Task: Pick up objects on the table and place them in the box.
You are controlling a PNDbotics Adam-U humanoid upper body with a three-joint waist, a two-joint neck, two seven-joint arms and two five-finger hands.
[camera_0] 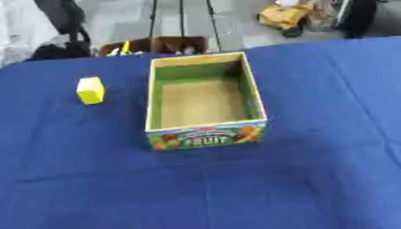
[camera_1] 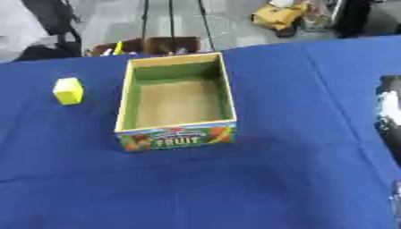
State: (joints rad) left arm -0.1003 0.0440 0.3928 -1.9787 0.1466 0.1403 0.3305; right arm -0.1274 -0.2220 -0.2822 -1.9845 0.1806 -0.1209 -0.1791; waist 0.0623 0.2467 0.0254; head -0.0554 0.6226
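A small yellow block [camera_0: 91, 90] stands on the blue tablecloth [camera_0: 235, 192], to the left of the box and well apart from it. The open cardboard box [camera_0: 207, 137] sits mid-table, with green inner walls, a brown floor and a "FRUIT" label on its near wall. Nothing lies inside it. A black and white part of my right hand [camera_1: 389, 112] shows only at the right edge of the right eye view, level with the box and far from it. My left hand shows in no view.
Beyond the table's far edge stands a low brown crate [camera_0: 156, 45] with small items, thin stand legs [camera_0: 181, 18], a dark bag [camera_0: 59, 27] at the left, and yellow clutter [camera_0: 286, 15] on the floor at the right.
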